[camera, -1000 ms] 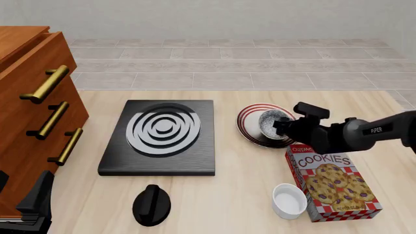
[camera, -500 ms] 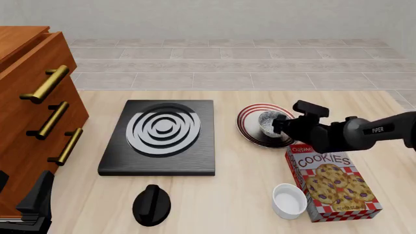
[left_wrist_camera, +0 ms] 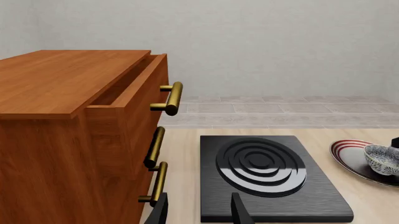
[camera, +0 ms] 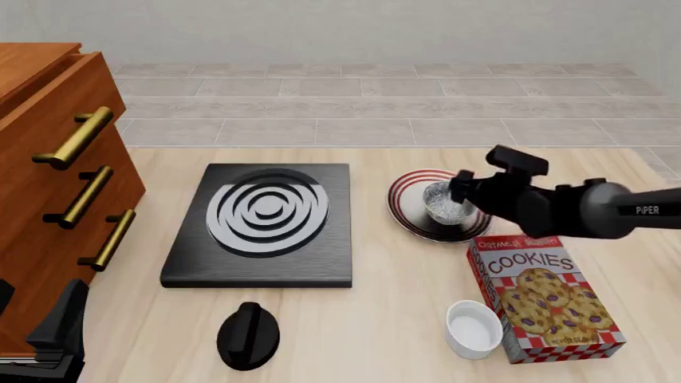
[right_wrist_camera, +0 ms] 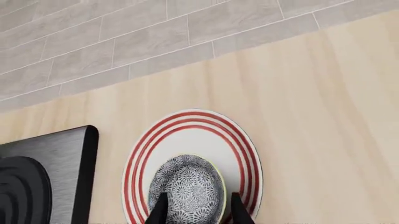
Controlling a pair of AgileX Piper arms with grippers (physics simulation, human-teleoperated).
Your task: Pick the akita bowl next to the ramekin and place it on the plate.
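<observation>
Bowl point(camera: 446, 200) sits upright on the plate point(camera: 410, 191), inside the red rings and toward the plate's 4 o'clock edge in the front view. Placement appears complete, judged from how things lie now.

Right gripper point(camera: 461, 189) is just beside the bowl, above its rim at the bowl's 2 o'clock. In the right wrist view both fingertips point(right_wrist_camera: 160, 211) stand apart, and the bowl point(right_wrist_camera: 187, 185) lies ahead of them, its near rim between the tips. No contact shows there, so the jaws read as parted and holding nothing.

Left gripper point(left_wrist_camera: 199, 210) is parked at the table's 7 o'clock corner, fingers apart and empty, well apart from the plate. The right arm is the nearer one.

The bowl is round, with no long axis. Retreat for the right gripper calls for a lift clear of the rim toward 3 o'clock. The ramekin point(camera: 473, 328) stands at 5 o'clock, well apart.
</observation>
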